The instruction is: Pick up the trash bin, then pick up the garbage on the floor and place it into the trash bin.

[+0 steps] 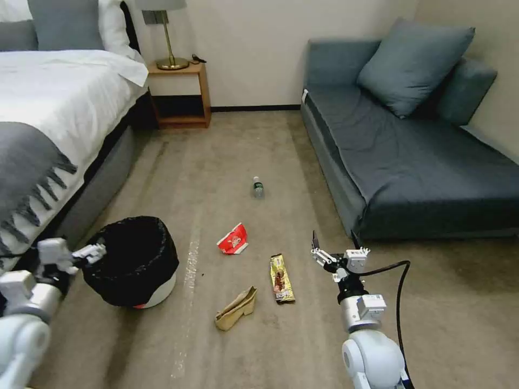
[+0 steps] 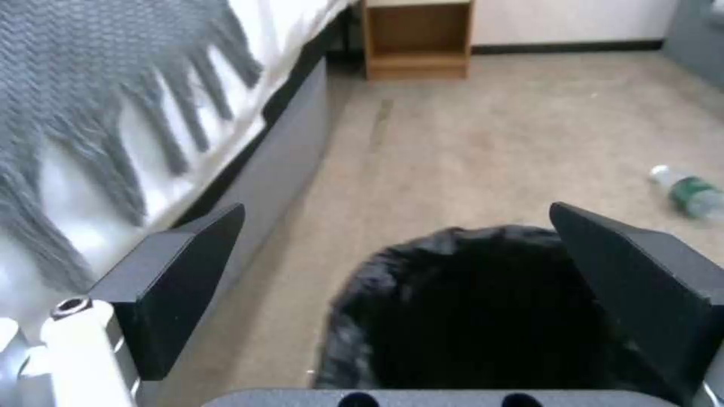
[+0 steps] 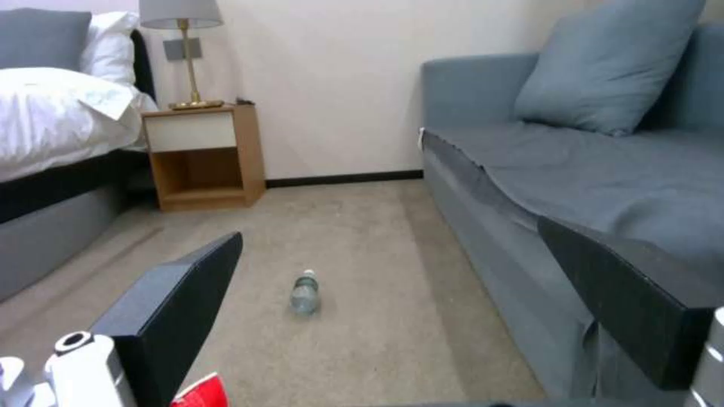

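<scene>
Your left gripper (image 1: 97, 251) is at the near-left rim of the trash bin (image 1: 132, 259), fingers spread wide w/ nothing between them; in the left wrist view the bin's black-bagged mouth (image 2: 483, 305) sits just ahead of the parted fingers (image 2: 181, 277). The bin stands upright on the floor (image 1: 243, 140) beside the bed (image 1: 48, 108).

Your right gripper (image 1: 332, 251) hovers near the sofa (image 1: 411, 162), also released & empty.

Garbage is all on the carpet btwn the two arms: red-and-white wrapper (image 1: 233, 239), snack bar wrapper (image 1: 281, 278) just right of it (lying flat), tan paper bag (image 1: 236, 309) nearest you, and the bottle (image 1: 258, 187) on its side farther off, well apart from the rest.
</scene>
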Robot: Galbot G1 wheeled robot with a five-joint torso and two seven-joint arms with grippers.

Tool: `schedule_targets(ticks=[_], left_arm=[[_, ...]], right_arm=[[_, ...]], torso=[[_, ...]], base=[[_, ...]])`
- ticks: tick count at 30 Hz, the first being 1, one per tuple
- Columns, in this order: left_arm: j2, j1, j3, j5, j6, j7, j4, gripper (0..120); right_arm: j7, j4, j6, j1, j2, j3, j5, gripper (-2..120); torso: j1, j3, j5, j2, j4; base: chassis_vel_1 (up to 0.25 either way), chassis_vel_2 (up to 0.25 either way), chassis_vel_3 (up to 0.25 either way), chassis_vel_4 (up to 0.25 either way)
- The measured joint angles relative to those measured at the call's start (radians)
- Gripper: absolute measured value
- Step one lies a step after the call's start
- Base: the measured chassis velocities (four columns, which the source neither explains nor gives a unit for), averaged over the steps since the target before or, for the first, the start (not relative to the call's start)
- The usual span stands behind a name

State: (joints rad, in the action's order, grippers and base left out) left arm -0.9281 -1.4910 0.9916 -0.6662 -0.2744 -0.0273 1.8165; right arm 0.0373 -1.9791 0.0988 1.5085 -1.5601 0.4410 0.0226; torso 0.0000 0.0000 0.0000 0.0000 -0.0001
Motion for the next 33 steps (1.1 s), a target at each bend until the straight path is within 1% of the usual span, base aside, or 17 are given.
schedule_targets(ticks=[1, 2, 3, 6, 7, 10, 12, 16, 19, 22, 23, 25, 27, 29, 31, 32, 33], left_arm=[[0.021, 0.015, 0.0, -0.009, -0.023, 0.001, -0.02, 100], [0.021, 0.015, 0.0, -0.009, -0.023, 0.001, -0.02, 100], [0.034, 0.023, -0.003, -0.014, -0.037, 0.0, -0.035, 100], [0.081, 0.051, -0.026, -0.031, -0.103, -0.012, -0.092, 100], [0.081, 0.051, -0.026, -0.031, -0.103, -0.012, -0.092, 100], [0.109, 0.087, -0.067, -0.04, -0.156, -0.019, -0.146, 100], [0.111, 0.099, -0.073, -0.043, -0.165, -0.019, -0.159, 100], [0.12, 0.155, -0.096, -0.085, -0.206, -0.012, -0.219, 100], [0.125, 0.175, -0.106, -0.103, -0.22, -0.011, -0.246, 100], [0.126, 0.189, -0.113, -0.106, -0.232, -0.015, -0.263, 100], [0.125, 0.211, -0.122, -0.109, -0.254, -0.022, -0.284, 100], [0.123, 0.221, -0.126, -0.109, -0.263, -0.026, -0.292, 100], [0.115, 0.257, -0.147, -0.1, -0.293, -0.031, -0.326, 100], [0.114, 0.263, -0.151, -0.097, -0.297, -0.032, -0.331, 100], [0.109, 0.29, -0.178, -0.084, -0.323, -0.037, -0.359, 100], [0.109, 0.29, -0.178, -0.084, -0.323, -0.037, -0.359, 100], [0.101, 0.315, -0.194, -0.085, -0.342, -0.045, -0.379, 100]], right_arm=[[0.0, -0.001, 0.001, 0.003, 0.0, 0.0, 0.001, 100], [0.0, -0.001, 0.001, 0.003, 0.0, 0.0, 0.001, 100], [0.0, -0.002, 0.002, 0.005, 0.0, 0.0, 0.002, 100], [0.0, -0.01, 0.005, 0.013, -0.001, 0.001, 0.004, 100], [0.0, -0.01, 0.005, 0.013, -0.001, 0.001, 0.004, 100], [0.0, -0.017, 0.006, 0.021, 0.0, 0.007, 0.004, 100], [0.0, -0.019, 0.006, 0.023, 0.0, 0.008, 0.004, 100], [0.0, -0.022, 0.009, 0.038, 0.0, 0.017, 0.007, 100], [0.0, -0.022, 0.015, 0.042, -0.002, 0.018, 0.009, 100], [0.0, -0.022, 0.017, 0.045, -0.004, 0.018, 0.011, 100], [0.0, -0.024, 0.017, 0.047, -0.006, 0.017, 0.013, 100], [0.0, -0.024, 0.017, 0.047, -0.007, 0.016, 0.014, 100], [0.002, -0.024, 0.02, 0.047, -0.009, 0.016, 0.018, 100], [0.002, -0.023, 0.021, 0.048, -0.01, 0.016, 0.019, 100], [0.004, -0.021, 0.024, 0.052, -0.014, 0.017, 0.02, 100], [0.004, -0.021, 0.024, 0.052, -0.014, 0.017, 0.02, 100], [0.005, -0.021, 0.026, 0.056, -0.014, 0.018, 0.02, 100]], torso=[[0.0, 0.0, 0.0004, 0.0, 0.0], [0.0, 0.0, 0.0004, 0.0, 0.0], [0.0, 0.0, 0.0001, 0.0, 0.0], [0.0, 0.0, -0.0001, 0.0, 0.0001], [0.0, 0.0, -0.0001, 0.0, 0.0001], [0.0, 0.0, -0.0003, 0.0, 0.0002], [0.0, 0.0, -0.0002, 0.0, 0.0002], [0.0, 0.0, -0.0002, 0.0, 0.0], [0.0, 0.0, -0.0001, 0.0, 0.0001], [0.0, 0.0, -0.0001, 0.0, 0.0001], [0.0, 0.0, -0.0001, 0.0, 0.0002], [0.0, 0.0, -0.0001, 0.0, 0.0001], [0.0, 0.0, 0.0, 0.0, 0.0001], [0.0, 0.0, -0.0001, 0.0, 0.0001], [0.0, 0.0, 0.0, 0.0, 0.0002], [0.0, 0.0, 0.0, 0.0, 0.0002], [0.0, 0.0, -0.0001, 0.0, 0.0003]], base=[[0.0, 0.0, 0.0, 0.0], [0.0, 0.0, 0.0, 0.0], [0.0, 0.0, 0.0, 0.0], [0.0, 0.0, 0.0, 0.0], [0.0, 0.0, 0.0, 0.0], [0.0, 0.0, 0.0, 0.0], [0.0, 0.0, 0.0, 0.0], [0.0, 0.0, 0.0, 0.0], [0.0, 0.0, 0.0, 0.0], [0.0, 0.0, 0.0, 0.0], [0.0, 0.0, 0.0, 0.0], [0.0, 0.0, 0.0, 0.0], [0.0, 0.0, 0.0, 0.0], [0.0, 0.0, 0.0, 0.0], [0.0, 0.0, 0.0, 0.0], [0.0, 0.0, 0.0, 0.0], [0.0, 0.0, 0.0, 0.0]])
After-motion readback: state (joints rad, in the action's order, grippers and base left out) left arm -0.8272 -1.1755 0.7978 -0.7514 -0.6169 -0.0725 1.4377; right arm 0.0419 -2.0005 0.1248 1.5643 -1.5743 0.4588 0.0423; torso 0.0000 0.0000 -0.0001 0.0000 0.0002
